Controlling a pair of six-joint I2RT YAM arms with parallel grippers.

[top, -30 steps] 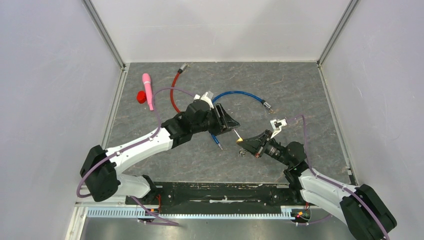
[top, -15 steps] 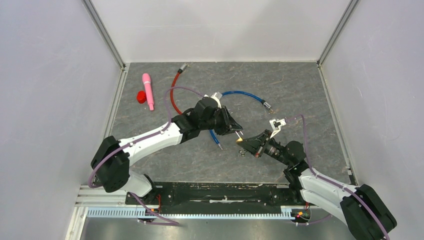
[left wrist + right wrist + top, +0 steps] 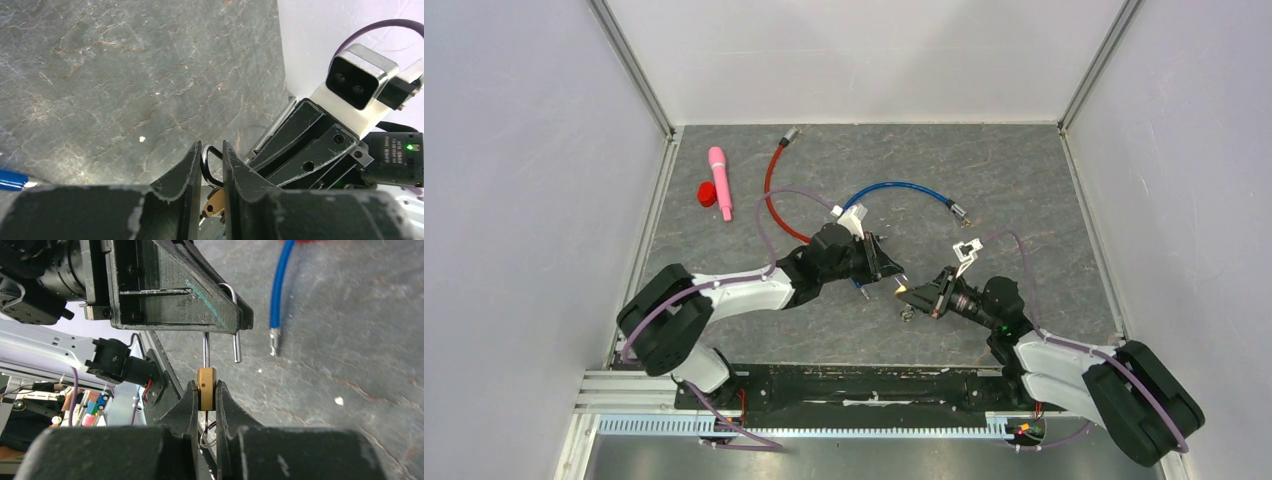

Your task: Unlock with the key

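A small brass padlock [image 3: 905, 288] is held in the air between both grippers. My right gripper [image 3: 205, 388] is shut on the brass body [image 3: 206, 384]. My left gripper [image 3: 211, 148] is shut on the steel shackle [image 3: 206, 161], with the body [image 3: 216, 206] just below its fingers. In the right wrist view one shackle leg enters the body and the other leg [image 3: 237, 347] hangs free beside it. A key with a wire ring [image 3: 206, 437] hangs under the body, and the ring also shows in the top view [image 3: 908, 316].
A blue cable [image 3: 904, 188] and a red cable [image 3: 769, 190] lie on the grey mat behind the grippers. A pink pen [image 3: 719, 182] and a red cap [image 3: 707, 194] lie at the far left. White walls close in both sides.
My left arm has dropped lower. The right gripper has moved down with the padlock.
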